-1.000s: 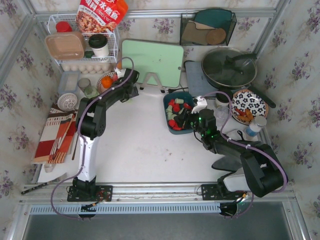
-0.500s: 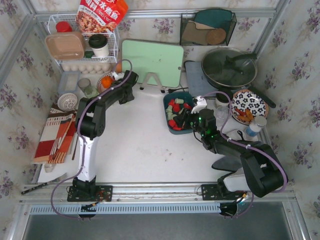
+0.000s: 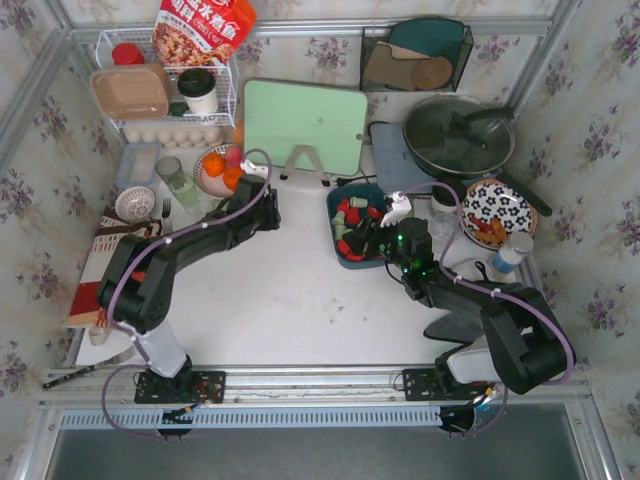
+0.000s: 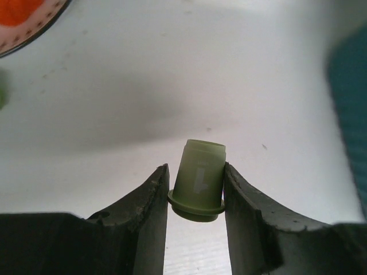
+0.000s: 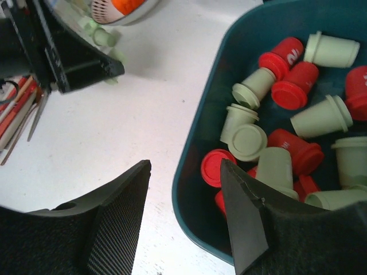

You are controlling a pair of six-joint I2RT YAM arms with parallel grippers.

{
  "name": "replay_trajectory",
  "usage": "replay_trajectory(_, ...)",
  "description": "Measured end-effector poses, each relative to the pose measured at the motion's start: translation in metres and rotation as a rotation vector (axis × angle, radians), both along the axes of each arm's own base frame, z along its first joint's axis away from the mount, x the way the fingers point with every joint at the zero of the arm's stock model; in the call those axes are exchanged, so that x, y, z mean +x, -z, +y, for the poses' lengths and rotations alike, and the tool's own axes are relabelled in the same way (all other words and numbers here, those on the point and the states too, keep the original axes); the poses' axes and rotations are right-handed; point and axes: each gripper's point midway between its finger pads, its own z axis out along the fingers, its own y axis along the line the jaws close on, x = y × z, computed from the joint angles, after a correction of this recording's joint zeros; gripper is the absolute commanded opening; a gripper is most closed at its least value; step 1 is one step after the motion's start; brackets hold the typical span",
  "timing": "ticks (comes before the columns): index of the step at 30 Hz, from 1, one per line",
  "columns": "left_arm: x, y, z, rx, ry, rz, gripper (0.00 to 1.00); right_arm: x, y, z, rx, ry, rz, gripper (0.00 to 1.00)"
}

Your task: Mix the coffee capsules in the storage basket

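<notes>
- Top view: the dark teal rounded plastic storage basket (image 3: 331, 215) is sitting on the white bench (image 3: 280, 290), right of centre and in front of the pale green board.
- The coffee capsules (image 3: 350, 210), small tapered pods in bright red and pale mint green, are lying jumbled inside the basket.
- The right fingers (image 3: 368, 238) are hanging over the basket's near part. The left fingers (image 3: 268, 192) are reaching across the bench, well apart from the basket and just beside a patterned bowl of oranges (image 3: 215, 170).
- Left wrist view: the left fingers (image 4: 157, 189) are clamping one pale mint green capsule (image 4: 199, 180) by its sides. Its flanged rim is pointing toward the camera and its narrow end away.
- The capsule is hanging above bare bench (image 4: 114, 86).
- Right wrist view: the right fingers (image 5: 238, 189) are standing apart with nothing between them, straddling the basket's near left rim (image 5: 195, 149).
- Red capsules (image 5: 293, 86) and green capsules (image 5: 246, 142) are lying mixed on their sides and ends across the basket floor, many touching.
</notes>
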Motion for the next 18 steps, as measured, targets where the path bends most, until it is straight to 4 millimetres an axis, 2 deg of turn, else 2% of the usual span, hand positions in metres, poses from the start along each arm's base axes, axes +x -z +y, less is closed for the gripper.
replay_trajectory(6, -0.043, -0.029, -0.029, -0.084, 0.330, -0.252, 0.29, -0.005, -0.009, 0.011, 0.027, -0.053, -0.034, 0.61)
replay_trajectory(9, -0.075, -0.031, -0.048, -0.073, 0.543, -0.383, 0.29, -0.006, -0.014, 0.016, 0.038, -0.085, -0.042, 0.62)
replay_trajectory(12, -0.105, -0.035, -0.069, -0.038, 0.751, -0.496, 0.29, -0.010, -0.021, 0.031, 0.053, -0.148, -0.047, 0.63)
replay_trajectory(14, -0.114, -0.046, -0.081, -0.024, 0.847, -0.579, 0.29, -0.016, -0.024, 0.042, 0.060, -0.197, -0.049, 0.64)
replay_trajectory(18, -0.116, -0.059, -0.092, 0.013, 0.916, -0.693, 0.28, -0.027, -0.020, 0.063, 0.053, -0.289, -0.042, 0.65)
